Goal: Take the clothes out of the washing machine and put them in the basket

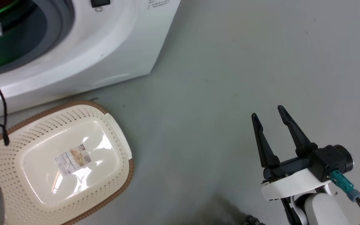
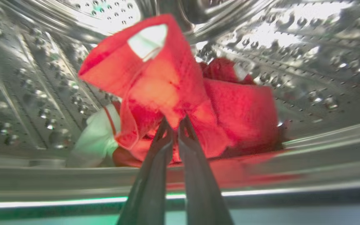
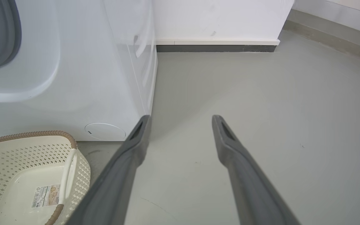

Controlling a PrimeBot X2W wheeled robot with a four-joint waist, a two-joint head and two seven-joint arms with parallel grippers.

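Just in front of the washing machine stands the empty basket; the clothes lie inside its drum. There the left claw is clamped on a red fold, so extraction is in hand and a pull outward likely comes next. The right claw hangs spread off the machine's side.

Grey floor, smooth, faintly marked.
White washing machine stands on it at upper left of the head view; cream basket sits lower left, just beside the machine's front.
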